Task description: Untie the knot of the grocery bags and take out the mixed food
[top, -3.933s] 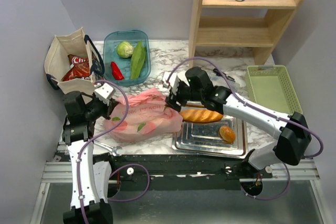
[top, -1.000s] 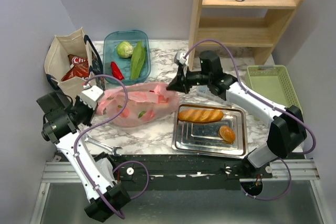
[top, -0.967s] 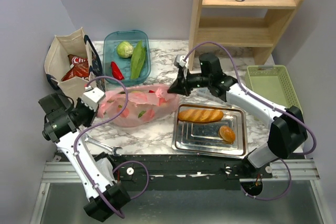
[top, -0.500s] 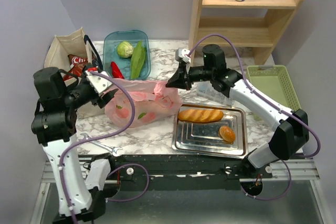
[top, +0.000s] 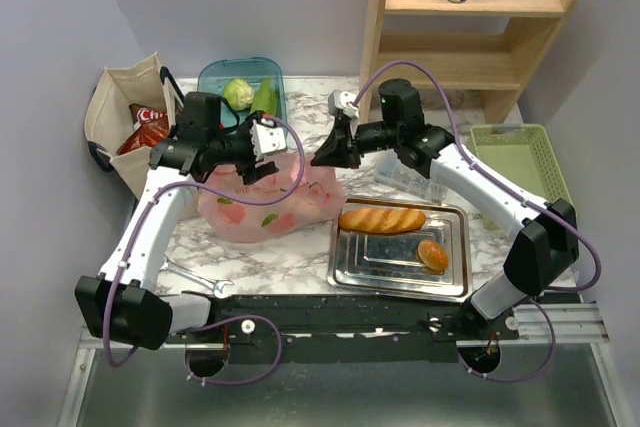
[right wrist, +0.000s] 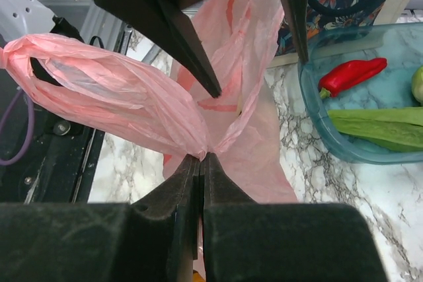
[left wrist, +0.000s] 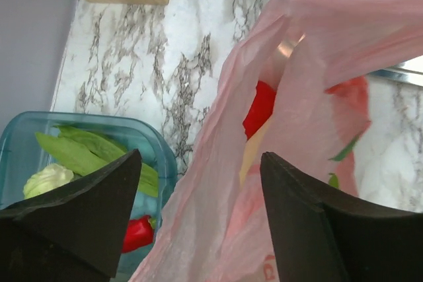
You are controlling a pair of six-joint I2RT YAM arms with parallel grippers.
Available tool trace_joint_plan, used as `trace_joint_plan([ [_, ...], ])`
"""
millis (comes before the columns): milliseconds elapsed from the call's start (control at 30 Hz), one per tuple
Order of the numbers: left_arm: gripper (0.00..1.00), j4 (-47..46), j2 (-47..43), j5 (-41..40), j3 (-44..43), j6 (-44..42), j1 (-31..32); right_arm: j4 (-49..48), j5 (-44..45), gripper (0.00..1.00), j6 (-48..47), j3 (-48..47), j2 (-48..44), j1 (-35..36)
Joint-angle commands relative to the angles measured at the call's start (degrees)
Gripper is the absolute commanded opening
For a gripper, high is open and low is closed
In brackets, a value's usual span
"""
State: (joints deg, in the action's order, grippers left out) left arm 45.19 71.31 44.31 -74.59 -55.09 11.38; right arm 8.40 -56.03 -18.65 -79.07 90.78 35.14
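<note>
The pink plastic grocery bag [top: 265,205] lies mid-table with its mouth pulled up and open; one gathered end looks knotted in my right wrist view. My right gripper [top: 322,155] is shut on a gathered handle of the bag [right wrist: 201,153], holding it up. My left gripper [top: 258,162] hangs open over the bag's mouth, its fingers [left wrist: 86,216] astride a fold of pink plastic [left wrist: 218,189] without pinching it. Food shows inside as a red shape [left wrist: 261,107] and a yellow one [left wrist: 254,156]. The beige canvas tote [top: 120,107] stands at the far left with a red chip bag [top: 148,127] in it.
A blue container [top: 212,77] behind the bag holds a cabbage [top: 238,93], green leaves and a red pepper [right wrist: 350,74]. To the right, a steel tray [top: 345,275] carries a baguette [top: 383,219] and bun [top: 432,254]. A wooden shelf [top: 470,42], green basket [top: 515,167] and wrench [top: 200,277] stand around.
My left gripper let go of the bag's left end, opened, and swung from the table's left side to above the bag. The right gripper closed on the bag and rose slightly.
</note>
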Motion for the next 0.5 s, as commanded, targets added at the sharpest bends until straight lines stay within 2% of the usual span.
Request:
trace_joint_plan([
  [0, 0.57, -8.1, 1.8, -5.8, 3.8, 0.4, 0.6, 2.7, 0.3, 0.08, -1.5, -3.3, 0.8, -0.3],
  [33, 0.39, -8.2, 1.8, -6.2, 3.8, 2.8, 0.6, 2.0, 3.2, 0.07, -0.6, -3.6, 1.0, -0.5],
  [67, 0.11, -7.9, 1.6, -6.1, 3.5, 6.5, 0.6, 0.3, 5.3, 0.06, 1.5, -3.6, 1.2, -1.0],
  [100, 0.00, -7.4, 1.2, -5.6, 3.3, 9.9, 0.4, -2.7, 5.9, 0.06, 4.0, -3.6, 1.8, -2.5],
  [167, 0.00, -7.4, -1.7, -2.9, 4.9, 16.5, -0.2, -7.3, 6.7, 0.06, 9.9, -5.0, 3.9, -5.1],
  [200, 0.00, -9.3, -4.0, -2.2, 6.3, 21.9, -0.2, -7.8, 8.0, 0.10, 11.6, -6.3, 5.6, -5.7],
  [233, 0.00, -12.0, -6.0, -2.0, 8.6, 26.9, -0.3, -7.0, 10.5, 0.17, 11.9, -8.3, 6.9, -5.8],
  [267, 0.00, -14.5, -8.3, -2.9, 10.3, 33.6, -0.3, -6.5, 12.4, 0.32, 13.4, -9.9, 8.1, -5.7],
  [333, 0.00, -19.2, -11.1, -7.5, 13.6, 45.8, -0.3, -7.7, 19.8, 0.60, 22.7, -12.4, 9.1, -5.7],
  [367, 0.00, -20.6, -11.9, -11.1, 15.1, 50.3, -0.2, -7.7, 24.7, 0.70, 27.4, -13.5, 8.9, -5.7],
  [433, 0.00, -22.0, -12.7, -16.8, 16.9, 56.3, -0.3, -3.9, 28.9, 0.79, 30.4, -15.2, 7.3, -5.7],
  [467, 0.00, -22.5, -12.9, -19.6, 17.3, 58.5, -0.3, -0.8, 30.7, 0.81, 31.4, -15.3, 6.0, -5.7],
])
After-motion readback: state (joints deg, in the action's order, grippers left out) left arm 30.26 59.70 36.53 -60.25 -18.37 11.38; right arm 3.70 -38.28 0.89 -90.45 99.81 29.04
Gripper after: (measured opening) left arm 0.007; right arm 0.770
